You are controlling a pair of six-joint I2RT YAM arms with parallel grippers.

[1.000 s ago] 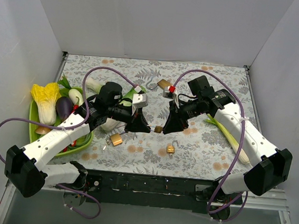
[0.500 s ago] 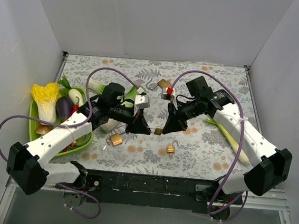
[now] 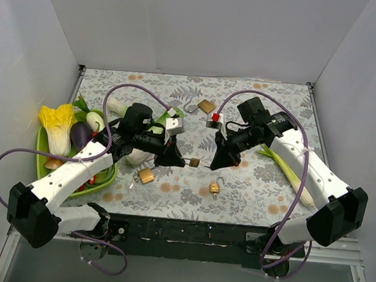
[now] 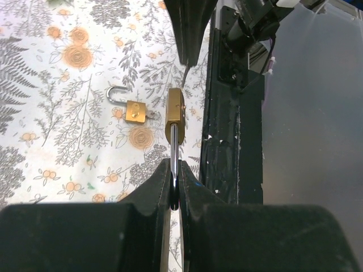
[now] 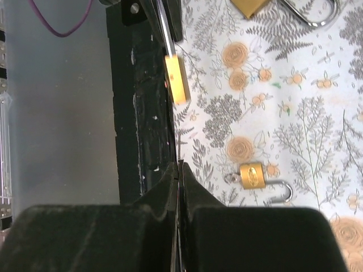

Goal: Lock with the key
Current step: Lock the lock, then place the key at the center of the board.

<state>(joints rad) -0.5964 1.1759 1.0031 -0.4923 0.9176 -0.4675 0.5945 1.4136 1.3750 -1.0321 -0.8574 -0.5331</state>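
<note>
Left gripper (image 3: 176, 160) is clenched on the shackle (image 4: 174, 148) of a brass padlock (image 3: 194, 162). The body sticks out toward 3 o'clock in the top view, held off the table (image 3: 257, 187). Pinching the shackle leaves the keyhole end free and aimed at the other arm.

Right gripper (image 3: 218, 164) is pinched on the key (image 4: 185, 72), blade edge-on and pointing back toward 9 o'clock. That puts both parts on roughly one line, mid-table.

From the left wrist, the key comes in from 12 o'clock. Its tip is just beside the lock's far end and slightly right of centre; can't tell if it touches. From the right wrist, the lock sits at 12 o'clock with a visible gap to the fingers. My read: key not seated yet.

Next move needs the tip lined up on the keyhole, then a push in and a twist (slim blade, small slot, little tolerance). Risk: the body pivots on the shackle when pushed.

Spare lock (image 3: 147, 175) lies at 8 o'clock of the held one, and a small open lock (image 3: 215, 187) at 5 o'clock. Neither is involved.
</note>
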